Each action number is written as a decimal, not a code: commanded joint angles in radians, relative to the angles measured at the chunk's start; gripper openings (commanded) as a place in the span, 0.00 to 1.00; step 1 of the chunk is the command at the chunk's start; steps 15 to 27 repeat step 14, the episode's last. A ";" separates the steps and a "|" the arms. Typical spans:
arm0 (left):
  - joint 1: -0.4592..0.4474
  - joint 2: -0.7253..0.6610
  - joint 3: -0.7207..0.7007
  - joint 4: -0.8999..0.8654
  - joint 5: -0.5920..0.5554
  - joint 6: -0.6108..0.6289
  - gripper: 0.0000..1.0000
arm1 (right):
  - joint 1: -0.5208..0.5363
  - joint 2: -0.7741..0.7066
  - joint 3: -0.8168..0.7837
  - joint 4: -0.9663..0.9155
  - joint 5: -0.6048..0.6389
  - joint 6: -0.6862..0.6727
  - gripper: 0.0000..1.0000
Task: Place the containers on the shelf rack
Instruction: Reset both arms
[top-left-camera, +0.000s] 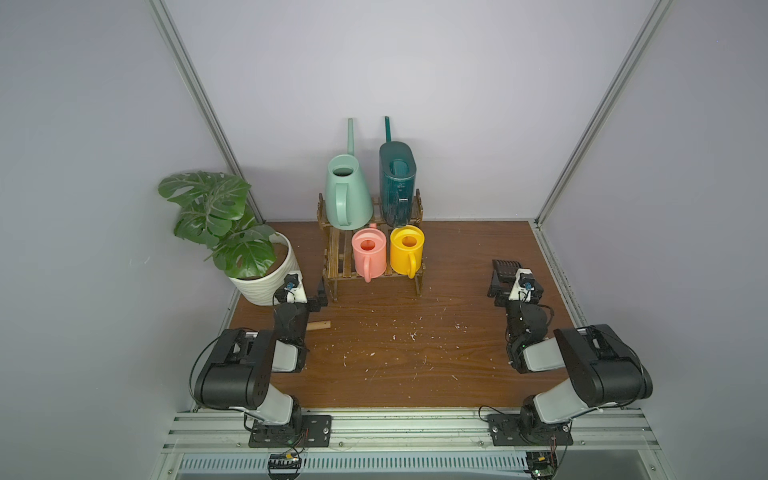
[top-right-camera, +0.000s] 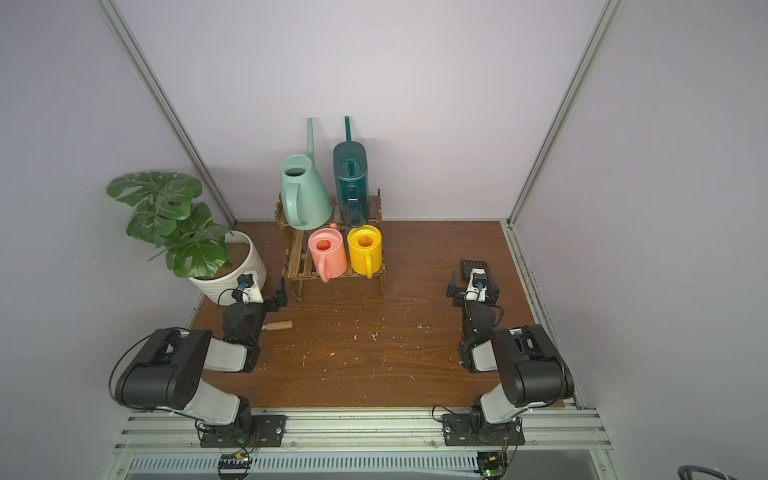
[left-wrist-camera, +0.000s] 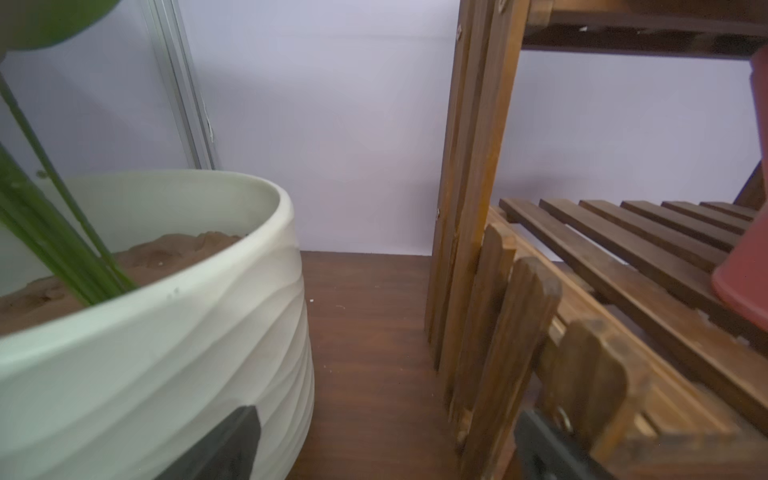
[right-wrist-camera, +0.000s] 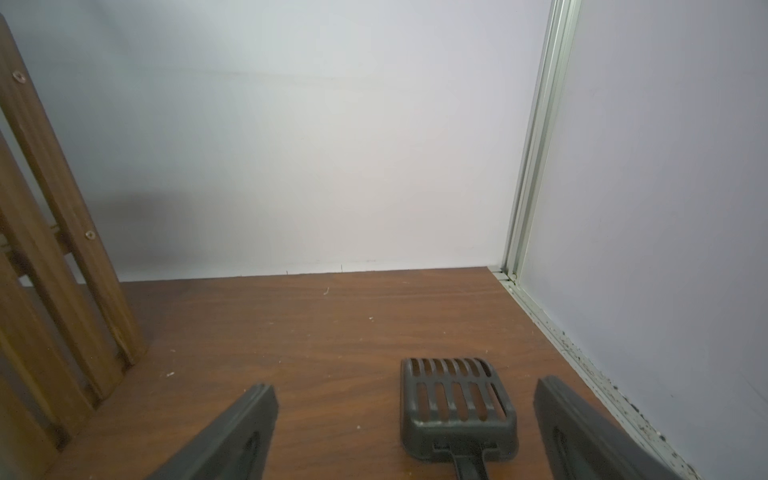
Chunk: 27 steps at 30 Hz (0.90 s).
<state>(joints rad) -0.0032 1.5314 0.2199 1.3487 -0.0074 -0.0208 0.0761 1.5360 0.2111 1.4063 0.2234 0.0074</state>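
While the green can (top-left-camera: 348, 195) and the dark teal can (top-left-camera: 397, 185) stand on the top step of the shelf rack (top-left-camera: 337, 257), the pink can (top-left-camera: 368, 252) and the yellow can (top-left-camera: 406, 250) sit side by side on its low step. The left pincer (left-wrist-camera: 386, 449) is wide open and holds nothing, low between the plant pot (left-wrist-camera: 166, 353) and the rack. The right pincer (right-wrist-camera: 405, 386) is wide open too, and a dark scoop (right-wrist-camera: 455, 411) lies on the surface (top-left-camera: 374, 340) between its fingers.

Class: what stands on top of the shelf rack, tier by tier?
Upper tier: mint-green watering can and dark-teal watering can, side by side. Lower tier: pink watering can and yellow watering can. The slats of the shelf rack beneath them are only partly covered.
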 joint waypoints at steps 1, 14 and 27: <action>0.011 0.002 -0.003 -0.089 -0.005 0.000 0.98 | -0.004 0.002 -0.016 -0.055 0.007 0.007 0.99; 0.012 -0.003 -0.004 -0.090 -0.004 0.000 0.98 | -0.002 0.001 -0.019 -0.045 -0.002 -0.003 0.99; 0.012 -0.003 -0.004 -0.090 -0.004 0.000 0.98 | -0.002 0.001 -0.019 -0.045 -0.002 -0.003 0.99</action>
